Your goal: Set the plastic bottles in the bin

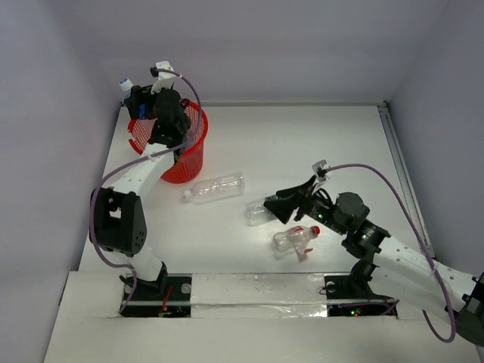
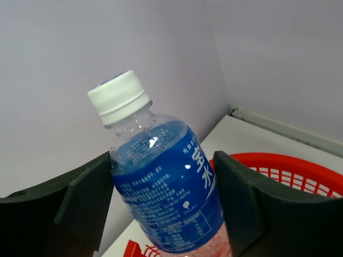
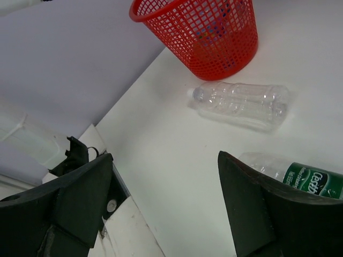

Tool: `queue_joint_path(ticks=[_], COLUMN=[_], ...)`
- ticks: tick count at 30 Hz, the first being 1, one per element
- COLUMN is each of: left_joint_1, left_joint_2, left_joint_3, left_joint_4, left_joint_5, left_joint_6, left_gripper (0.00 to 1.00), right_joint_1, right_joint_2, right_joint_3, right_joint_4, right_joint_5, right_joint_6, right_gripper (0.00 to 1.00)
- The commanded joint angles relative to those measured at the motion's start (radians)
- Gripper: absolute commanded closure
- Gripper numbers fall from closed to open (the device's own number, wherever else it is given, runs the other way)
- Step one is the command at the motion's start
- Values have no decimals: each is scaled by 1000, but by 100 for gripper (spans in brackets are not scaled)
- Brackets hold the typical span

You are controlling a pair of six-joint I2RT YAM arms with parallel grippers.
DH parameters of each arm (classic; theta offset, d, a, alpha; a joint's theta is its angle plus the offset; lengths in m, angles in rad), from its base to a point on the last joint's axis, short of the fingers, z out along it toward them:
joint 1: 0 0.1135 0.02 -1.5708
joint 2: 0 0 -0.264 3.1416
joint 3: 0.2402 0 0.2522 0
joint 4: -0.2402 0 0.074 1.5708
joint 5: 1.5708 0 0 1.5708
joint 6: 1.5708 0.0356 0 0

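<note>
My left gripper is shut on a blue-labelled bottle with a white cap and holds it above the far left rim of the red mesh bin; the bin rim shows below it. My right gripper is open and empty, right beside a green-labelled bottle, which shows by its right finger. A clear unlabelled bottle lies between bin and right gripper and also shows in the right wrist view. A red-capped bottle lies near the right arm. The bin also shows in the right wrist view.
Grey walls close the table at the back and both sides. A raised white strip with the arm bases runs along the near edge. The left arm's purple cable loops beside the bin.
</note>
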State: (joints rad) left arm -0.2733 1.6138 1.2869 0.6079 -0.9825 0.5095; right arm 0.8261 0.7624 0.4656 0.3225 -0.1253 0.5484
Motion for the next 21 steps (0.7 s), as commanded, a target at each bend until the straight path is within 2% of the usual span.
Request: queue_joint_path(ticks=[1, 4, 8, 11, 12, 13, 14, 16, 19, 21], left_joint_1=[2, 2, 2, 2, 2, 2, -7, -33, -115, -192], left_joint_2=[-18, -40, -122, -199, -221, -242, -286, -333, -432, -512], left_joint_3=[2, -9, -8, -6, -9, -12, -18, -46, -107, -150], left_joint_4=[86, 27, -107, -218, -250, -273, -296, -359, -405, -454], left_joint_5=[-16, 13, 99, 197, 234, 272, 303, 418, 519, 562], left_joint_6=[-24, -119, -270, -415, -458, -495, -581, -647, -726, -759], left_gripper=[25, 18, 14, 14, 15, 16, 17, 21, 27, 30], right_joint_1=[4, 4, 4, 4, 4, 4, 4, 4, 4, 4], right_joint_2=[-28, -35, -55, -74, -80, -80, -78, -65, -37, -25], right_joint_3=[-10, -19, -24, -22, -22, -25, -30, -41, -44, -38], right_joint_4=[41, 32, -3, -75, -95, -115, -132, -187, -244, -296], right_joint_5=[-8, -5, 25, 96, 145, 174, 200, 269, 297, 297], right_joint_6=[16, 25, 39, 70, 94, 110, 123, 166, 200, 209], right_gripper=[16, 16, 17, 32, 41, 59, 68, 85, 92, 93])
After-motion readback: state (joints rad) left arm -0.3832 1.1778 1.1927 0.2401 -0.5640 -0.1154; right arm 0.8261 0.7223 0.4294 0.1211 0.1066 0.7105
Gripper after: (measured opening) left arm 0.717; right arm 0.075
